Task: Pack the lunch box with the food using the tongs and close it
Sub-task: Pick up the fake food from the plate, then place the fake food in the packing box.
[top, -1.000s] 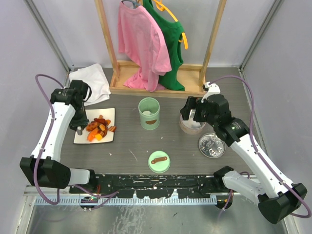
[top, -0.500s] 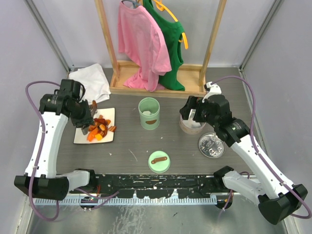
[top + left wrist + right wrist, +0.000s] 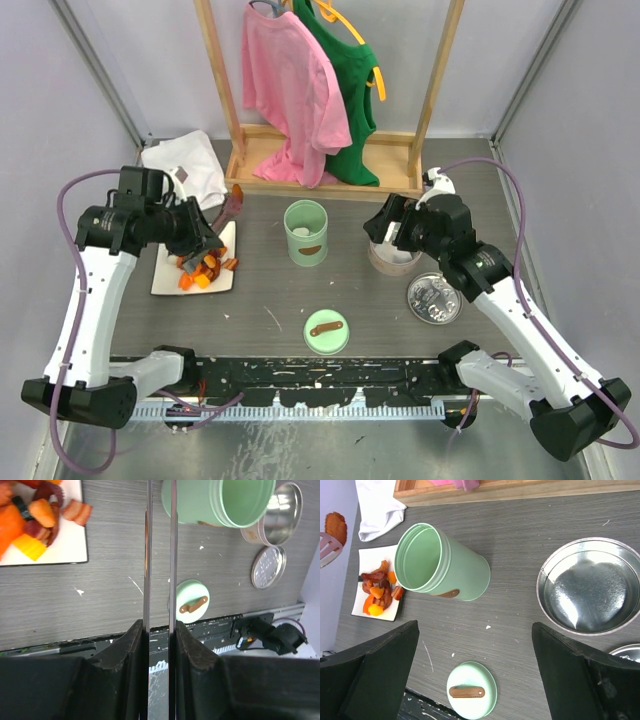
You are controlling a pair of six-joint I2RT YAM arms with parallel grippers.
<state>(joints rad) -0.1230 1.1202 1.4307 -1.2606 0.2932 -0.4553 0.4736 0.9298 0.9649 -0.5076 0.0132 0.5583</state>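
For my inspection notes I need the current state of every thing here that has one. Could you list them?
Lunch box, upright, lid off.
Green lid, flat on table, handle up.
Metal tin, open, empty.
Metal lid, flat on table.
Tongs, pinched shut, brown piece at tip.
Left hand, shut on tongs.
Right hand, open, holding nothing.
Food, heaped on white plate.

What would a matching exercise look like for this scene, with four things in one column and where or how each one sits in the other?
Things:
1. tongs
2. food
3. green lid
4. metal bowl

Places or states:
A. heaped on the white plate
B. lying flat, handle up
C. clamped in the left tool
D. empty, right of the green canister

Pairs: 1-C, 2-A, 3-B, 4-D
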